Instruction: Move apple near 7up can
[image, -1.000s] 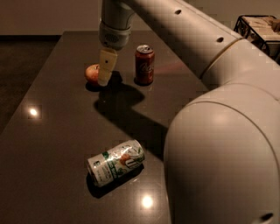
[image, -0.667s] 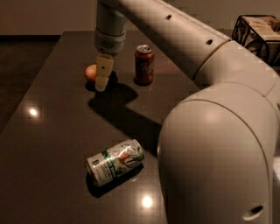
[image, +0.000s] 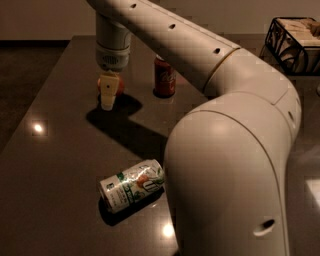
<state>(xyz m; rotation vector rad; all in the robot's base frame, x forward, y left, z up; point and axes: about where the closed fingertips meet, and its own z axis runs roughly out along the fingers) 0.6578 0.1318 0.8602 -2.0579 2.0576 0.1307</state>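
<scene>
The apple (image: 119, 85) sits on the dark table (image: 55, 160) at the far left, red-orange and partly hidden by my gripper. My gripper (image: 107, 95) hangs straight down from the arm, right at the apple, and its pale tip covers the apple's front left. The 7up can (image: 132, 185), white and silver with green markings, lies on its side near the table's front edge. It is well apart from the apple and close to my arm's big elbow housing (image: 230, 175).
A red cola can (image: 164, 77) stands upright just right of the apple, partly behind the arm. A black wire basket (image: 295, 37) sits at the far right. The arm spans the right half of the view.
The gripper has moved left and lower, from beside the apple's right to over its front. The arm has swung to the left. The apple and both cans have not moved.
</scene>
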